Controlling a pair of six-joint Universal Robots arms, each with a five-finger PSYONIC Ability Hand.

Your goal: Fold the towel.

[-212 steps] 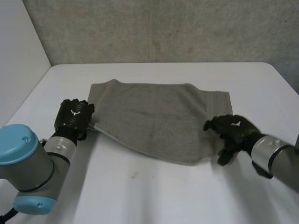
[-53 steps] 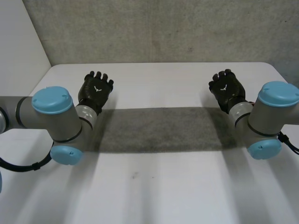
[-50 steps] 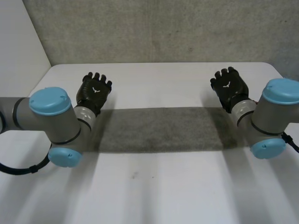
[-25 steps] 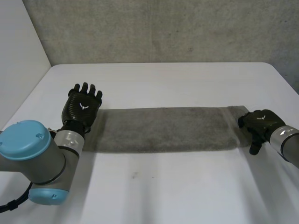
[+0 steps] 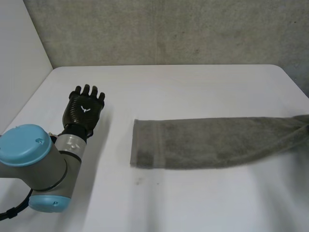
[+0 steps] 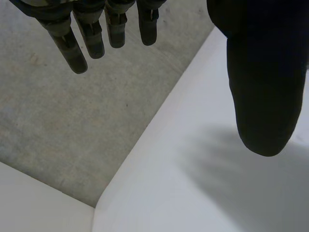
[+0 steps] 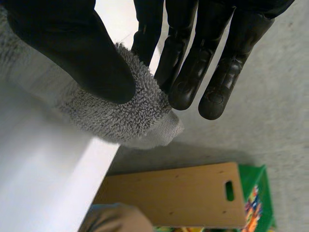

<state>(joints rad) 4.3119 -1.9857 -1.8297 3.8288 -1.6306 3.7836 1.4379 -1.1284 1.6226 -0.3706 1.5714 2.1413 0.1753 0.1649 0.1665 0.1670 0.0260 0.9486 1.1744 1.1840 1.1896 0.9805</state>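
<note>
In the right wrist view the right hand clamps one short end of the towel between its thumb and straight fingers. It does so just past the right edge of the table, above a wooden board. The head view gives all but the held tip of the strip: folded narrow, long axis running left to right, free end near the table's middle, held end seemingly lifted. The left hand is near the left edge, fingers straight and apart, holding nothing.
</note>
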